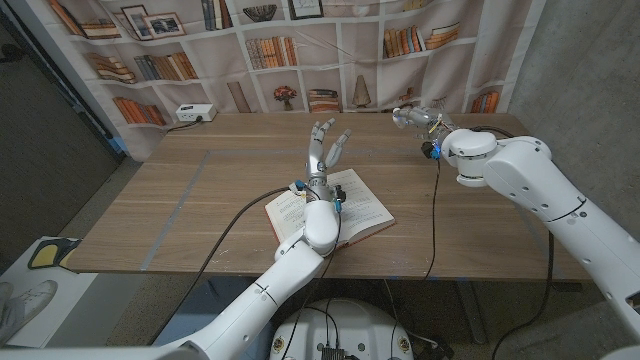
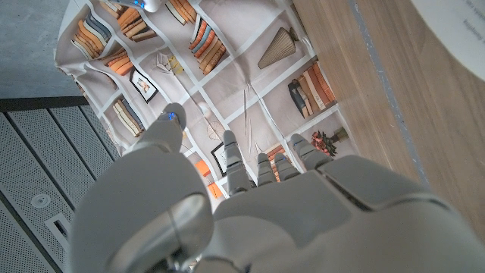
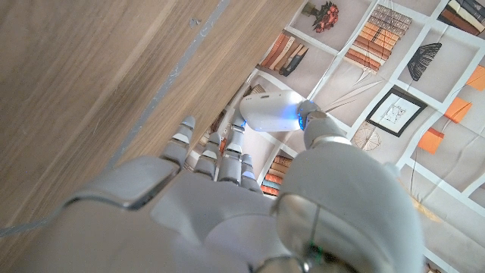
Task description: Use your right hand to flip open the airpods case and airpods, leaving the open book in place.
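Right wrist view: pinching the airpods case (image 3: pixel 273 111) between right hand (image 3: pixel 250 197) fingertips (image 3: pixel 312 121), needing a thumb levering the lid; left hand (image 1: pixel 325 155) spreading wide above open book (image 1: pixel 365 212).

Glossy white rounded arm shells, pale grey left hand (image 1: pixel 325 150), black cables trailing from wrists, blue connector accents

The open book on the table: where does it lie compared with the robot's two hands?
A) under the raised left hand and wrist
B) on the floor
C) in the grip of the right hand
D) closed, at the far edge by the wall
A: in the head view the open book lies on the table beneath the left hand, while the right hand is far off near the table's back edge.
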`<act>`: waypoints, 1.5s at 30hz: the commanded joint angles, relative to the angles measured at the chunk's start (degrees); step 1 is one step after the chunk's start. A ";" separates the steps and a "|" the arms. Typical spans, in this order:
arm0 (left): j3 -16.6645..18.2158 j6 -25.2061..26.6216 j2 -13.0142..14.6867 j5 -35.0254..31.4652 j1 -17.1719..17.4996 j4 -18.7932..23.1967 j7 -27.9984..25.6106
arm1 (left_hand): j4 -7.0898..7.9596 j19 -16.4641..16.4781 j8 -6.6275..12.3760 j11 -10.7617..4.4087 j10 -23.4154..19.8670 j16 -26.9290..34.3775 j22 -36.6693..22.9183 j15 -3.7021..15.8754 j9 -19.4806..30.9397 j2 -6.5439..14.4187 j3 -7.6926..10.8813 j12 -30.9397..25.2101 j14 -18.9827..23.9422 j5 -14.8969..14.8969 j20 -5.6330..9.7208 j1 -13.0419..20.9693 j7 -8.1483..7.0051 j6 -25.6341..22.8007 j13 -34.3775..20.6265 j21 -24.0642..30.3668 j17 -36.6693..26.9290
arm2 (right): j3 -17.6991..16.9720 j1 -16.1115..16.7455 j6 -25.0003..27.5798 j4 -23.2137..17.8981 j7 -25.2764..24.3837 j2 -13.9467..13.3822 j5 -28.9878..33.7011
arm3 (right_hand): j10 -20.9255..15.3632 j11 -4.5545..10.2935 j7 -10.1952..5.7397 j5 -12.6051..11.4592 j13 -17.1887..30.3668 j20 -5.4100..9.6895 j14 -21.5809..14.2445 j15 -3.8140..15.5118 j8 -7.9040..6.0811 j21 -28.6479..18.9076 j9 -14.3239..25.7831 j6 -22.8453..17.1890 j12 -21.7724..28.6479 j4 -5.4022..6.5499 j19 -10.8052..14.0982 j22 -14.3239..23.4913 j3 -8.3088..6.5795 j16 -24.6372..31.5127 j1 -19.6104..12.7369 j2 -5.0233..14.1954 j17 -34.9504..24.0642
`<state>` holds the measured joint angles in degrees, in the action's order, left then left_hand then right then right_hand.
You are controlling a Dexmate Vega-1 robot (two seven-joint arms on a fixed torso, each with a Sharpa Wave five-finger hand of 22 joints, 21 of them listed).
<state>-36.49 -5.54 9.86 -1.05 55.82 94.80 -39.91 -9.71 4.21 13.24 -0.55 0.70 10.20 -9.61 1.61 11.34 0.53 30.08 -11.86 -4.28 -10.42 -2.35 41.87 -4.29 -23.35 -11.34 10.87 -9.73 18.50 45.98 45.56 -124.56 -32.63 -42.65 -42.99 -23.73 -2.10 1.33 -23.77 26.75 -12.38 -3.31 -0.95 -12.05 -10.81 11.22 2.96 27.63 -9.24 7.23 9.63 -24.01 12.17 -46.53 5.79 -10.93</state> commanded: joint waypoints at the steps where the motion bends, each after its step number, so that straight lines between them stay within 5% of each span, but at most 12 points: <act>1: -1.27 0.38 -3.06 -5.59 -0.91 -3.74 -10.39 | 0.14 0.72 1.01 -0.13 -0.48 0.31 -0.17 -0.05 0.37 0.13 -0.54 -0.49 0.04 -0.05 0.13 1.05 0.16 -2.19 -0.07 0.19 -0.24 | 2.13 -0.72 0.53 0.26 -0.64 1.31 0.24 | -3.14 3.08 0.13 -0.50 0.09 0.06 -0.36 0.05 0.39 0.09 0.00 -0.24 0.34 0.13 0.20 0.13 0.24 -0.27 -0.38 0.31 -0.20; 33: -4.05 1.02 -2.90 -7.23 -4.63 -7.52 -8.48 | 0.36 0.34 -0.26 -0.50 -0.26 0.21 -0.18 0.10 0.37 -0.40 -2.06 -0.48 -0.13 0.11 -0.19 2.20 -0.30 -0.89 -0.06 -0.15 -0.26 | 4.22 -1.70 1.50 0.03 -0.51 2.66 0.25 | -2.72 3.23 -0.33 -0.91 0.03 0.05 -0.42 0.93 0.51 0.02 0.01 -0.39 0.36 0.10 0.39 0.19 0.53 -0.34 -0.99 0.40 -0.15; 35: -4.13 0.35 -3.54 -7.26 -4.94 -8.69 -9.17 | 0.42 0.33 -0.22 -1.96 -0.87 0.23 -0.18 0.02 0.35 -0.58 -2.42 -0.73 -0.13 0.16 -0.34 2.27 -0.41 -1.34 -0.05 -0.14 -0.27 | 4.42 -1.66 1.37 0.01 -0.30 2.48 0.47 | -2.68 3.14 -0.29 -0.94 0.02 0.05 -0.48 0.88 0.51 0.01 0.01 -0.40 0.35 0.08 0.40 0.19 0.53 -0.33 -1.04 0.41 -0.15; 45: -5.10 2.63 -3.31 -9.70 -6.02 -10.24 -10.47 | -0.22 0.19 -1.08 -0.25 -0.13 0.24 -0.19 -0.74 0.39 1.55 -1.33 -0.46 -0.16 0.02 -1.34 5.64 -0.33 0.11 -0.05 -0.11 -0.26 | 4.21 -1.50 1.51 -0.47 -0.74 2.79 0.41 | -2.62 3.04 -0.13 -1.03 -0.03 0.04 -0.55 0.76 0.54 0.00 0.01 -0.42 0.36 0.07 0.47 0.19 0.65 -0.33 -1.20 0.36 -0.13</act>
<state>-40.69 -4.75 6.67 -8.85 50.92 86.38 -49.21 -9.74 4.19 12.67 -1.19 0.24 10.20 -9.61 1.19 11.59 1.73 28.22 -12.31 -4.32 -10.41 -3.39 46.08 -4.66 -24.58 -11.18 10.86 -9.73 22.61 44.40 46.93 -124.52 -33.08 -40.09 -42.71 -23.53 -1.89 1.03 -24.40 26.53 -12.18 -3.39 -0.42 -11.65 -10.81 11.22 2.66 27.84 -9.16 7.43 9.75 -23.61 11.87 -47.31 5.67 -10.94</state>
